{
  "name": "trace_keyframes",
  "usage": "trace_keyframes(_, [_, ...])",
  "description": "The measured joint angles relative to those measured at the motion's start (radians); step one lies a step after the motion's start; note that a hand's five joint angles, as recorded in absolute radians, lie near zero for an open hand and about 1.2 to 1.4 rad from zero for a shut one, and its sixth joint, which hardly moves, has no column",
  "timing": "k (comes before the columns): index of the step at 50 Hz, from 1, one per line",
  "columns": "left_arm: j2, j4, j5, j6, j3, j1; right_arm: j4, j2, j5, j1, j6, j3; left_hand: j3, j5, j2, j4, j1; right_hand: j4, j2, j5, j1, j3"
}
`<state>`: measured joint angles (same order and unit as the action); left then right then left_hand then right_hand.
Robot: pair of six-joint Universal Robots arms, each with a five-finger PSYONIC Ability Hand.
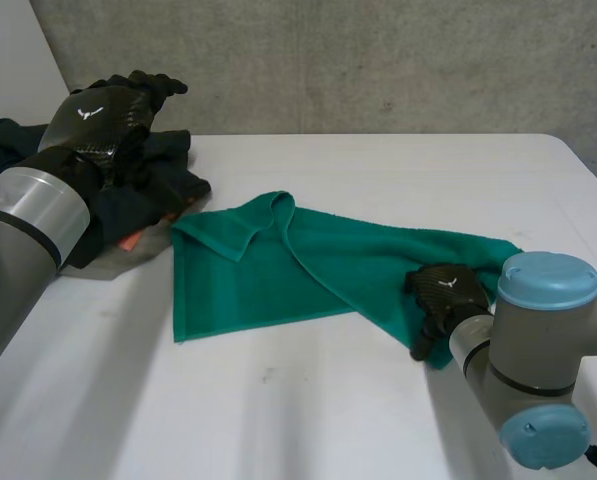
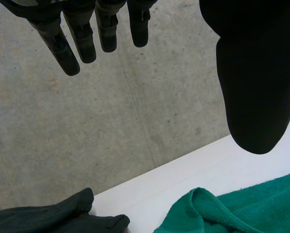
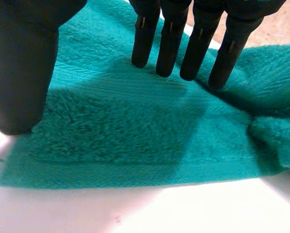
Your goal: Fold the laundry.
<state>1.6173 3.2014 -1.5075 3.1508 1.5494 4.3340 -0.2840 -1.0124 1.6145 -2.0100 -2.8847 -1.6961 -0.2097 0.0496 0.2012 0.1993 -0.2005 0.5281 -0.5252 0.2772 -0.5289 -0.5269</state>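
A green towel (image 1: pixel 278 270) lies crumpled across the middle of the white table (image 1: pixel 398 170), its far left corner folded over. My right hand (image 1: pixel 443 295) rests on the towel's near right end. Seen from the right wrist, the straight fingers (image 3: pixel 169 43) touch the green towel (image 3: pixel 125 136) just inside its near edge, with the thumb (image 3: pixel 23 73) apart at the towel's corner, so the right hand is open. My left hand (image 1: pixel 103 115) hangs open in the air above a pile of dark clothes (image 1: pixel 148 190). Its fingers (image 2: pixel 76 39) are straight, the thumb wide apart, holding nothing.
The dark clothes pile (image 2: pixel 52 216) sits at the table's far left, touching the towel's (image 2: pixel 242 208) left corner, with something orange (image 1: pixel 130 240) peeking from under it. A grey concrete wall (image 1: pixel 378 60) stands behind the table. Bare table lies in front of the towel.
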Motion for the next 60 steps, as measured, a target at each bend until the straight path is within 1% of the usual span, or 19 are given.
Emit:
trace_keyframes(12, [-0.002, 0.005, -0.002, 0.0, 0.003, 0.002, -0.027, -0.008, 0.027, 0.006, 0.033, 0.018, 0.0, 0.0, 0.0, 0.0, 0.0, 0.049, -0.057, 0.123, -0.054, -0.054])
trace_keyframes(13, [-0.002, 0.006, -0.002, 0.0, 0.003, 0.002, -0.028, -0.007, 0.027, 0.007, 0.034, 0.02, 0.0, 0.0, 0.0, 0.0, 0.0, 0.105, -0.11, 0.177, -0.106, -0.108])
trace_keyframes(14, [-0.002, 0.008, -0.003, 0.0, 0.004, 0.002, -0.032, -0.007, 0.03, 0.012, 0.04, 0.026, 0.0, 0.0, 0.0, 0.0, 0.0, 0.321, -0.332, 0.394, -0.321, -0.325])
trace_keyframes(15, [-0.002, 0.008, -0.003, 0.0, 0.004, 0.002, -0.032, -0.007, 0.03, 0.012, 0.04, 0.026, 0.0, 0.0, 0.0, 0.0, 0.0, 0.321, -0.332, 0.394, -0.321, -0.325])
trace_keyframes(16, [-0.002, 0.01, -0.004, 0.001, 0.005, 0.001, -0.034, -0.008, 0.032, 0.015, 0.044, 0.03, 0.0, 0.0, 0.0, 0.0, 0.0, 0.409, -0.438, 0.484, -0.424, -0.43])
trace_keyframes(17, [-0.002, 0.01, -0.004, 0.001, 0.005, 0.001, -0.034, -0.008, 0.032, 0.015, 0.044, 0.03, 0.0, 0.0, 0.0, 0.0, 0.0, 0.409, -0.438, 0.484, -0.424, -0.43])
trace_keyframes(18, [-0.002, 0.012, -0.004, 0.001, 0.005, 0.001, -0.037, -0.011, 0.034, 0.02, 0.049, 0.036, 0.0, 0.0, 0.0, 0.0, 0.0, 0.578, -0.587, 0.654, -0.565, -0.576])
trace_keyframes(19, [-0.001, 0.015, -0.004, 0.003, 0.006, 0.001, -0.038, -0.018, 0.036, 0.024, 0.054, 0.041, 0.0, 0.0, 0.0, 0.0, 0.0, 0.639, -0.641, 0.707, -0.592, -0.633])
trace_keyframes(23, [0.003, 0.02, -0.005, 0.008, 0.006, 0.0, -0.038, -0.057, 0.037, 0.027, 0.061, 0.049, 0.0, 0.0, 0.0, 0.0, 0.0, 0.66, -0.647, 0.715, -0.592, -0.645])
trace_keyframes(25, [0.017, 0.026, -0.004, 0.015, 0.004, 0.0, -0.034, -0.138, 0.027, 0.02, 0.062, 0.053, 0.0, -0.001, 0.0, 0.0, 0.0, 0.66, -0.647, 0.715, -0.592, -0.646])
trace_keyframes(27, [0.027, 0.031, -0.004, 0.02, 0.002, 0.001, -0.033, -0.159, 0.023, 0.016, 0.062, 0.056, 0.0, 0.0, 0.0, 0.0, 0.0, 0.66, -0.647, 0.715, -0.592, -0.646])
trace_keyframes(30, [0.068, 0.045, -0.004, 0.035, -0.006, 0.002, -0.01, -0.288, -0.003, -0.017, 0.054, 0.078, 0.0, 0.0, 0.0, 0.0, 0.0, 0.661, -0.647, 0.716, -0.592, -0.646])
trace_keyframes(36, [0.226, 0.076, -0.007, 0.094, -0.057, -0.006, 0.112, -0.53, -0.077, -0.101, 0.006, 0.188, 0.0, 0.0, 0.0, 0.0, 0.0, 0.664, -0.647, 0.715, -0.592, -0.649])
trace_keyframes(40, [0.33, 0.077, -0.016, 0.134, -0.109, -0.022, 0.193, -0.625, -0.124, -0.132, -0.033, 0.26, 0.0, 0.0, 0.0, 0.0, 0.0, 0.664, -0.647, 0.715, -0.592, -0.649])
trace_keyframes(48, [0.542, 0.019, -0.084, 0.19, -0.262, -0.089, 0.322, -0.739, -0.213, -0.164, -0.126, 0.36, 0.0, 0.0, 0.0, 0.0, 0.0, 0.664, -0.647, 0.715, -0.592, -0.649])
trace_keyframes(56, [0.655, -0.082, -0.166, 0.182, -0.364, -0.145, 0.339, -0.765, -0.226, -0.15, -0.178, 0.368, -0.002, 0.002, 0.004, 0.002, -0.005, 0.664, -0.647, 0.715, -0.592, -0.649])
trace_keyframes(57, [0.674, -0.112, -0.195, 0.178, -0.395, -0.154, 0.338, -0.756, -0.225, -0.113, -0.188, 0.359, -0.002, 0.002, 0.004, 0.002, -0.005, 0.664, -0.647, 0.715, -0.592, -0.649])
trace_keyframes(58, [0.677, -0.123, -0.208, 0.176, -0.407, -0.154, 0.337, -0.746, -0.225, -0.094, -0.186, 0.353, -0.491, 0.482, 0.521, 0.506, -0.596, 0.665, -0.647, 0.715, -0.592, -0.649])
trace_keyframes(60, [0.669, -0.143, -0.233, 0.174, -0.432, -0.145, 0.334, -0.719, -0.225, -0.05, -0.18, 0.341, -0.491, 0.482, 0.521, 0.506, -0.596, 0.665, -0.647, 0.715, -0.592, -0.649])
